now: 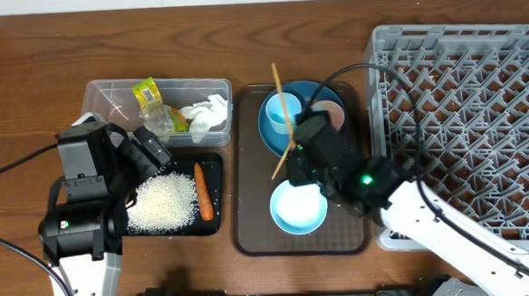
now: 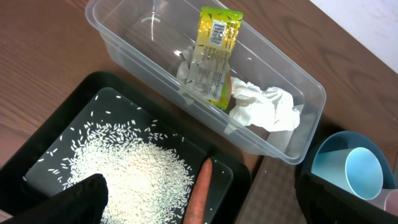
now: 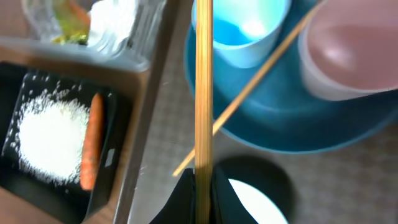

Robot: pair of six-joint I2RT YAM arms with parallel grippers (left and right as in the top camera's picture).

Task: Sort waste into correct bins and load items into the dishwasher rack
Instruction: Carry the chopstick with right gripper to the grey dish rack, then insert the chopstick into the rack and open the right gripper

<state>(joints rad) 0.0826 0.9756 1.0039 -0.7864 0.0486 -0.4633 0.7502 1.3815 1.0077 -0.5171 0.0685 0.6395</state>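
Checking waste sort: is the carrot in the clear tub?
No, the carrot lies in the black tray beside the rice; the clear tub holds the wrapper and tissue.

clear plastic tub (image 2: 134, 34), wooden chopsticks (image 3: 204, 93)

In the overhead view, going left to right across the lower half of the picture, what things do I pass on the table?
Rice pile → carrot → white-and-blue bowl → grey dishwasher rack.
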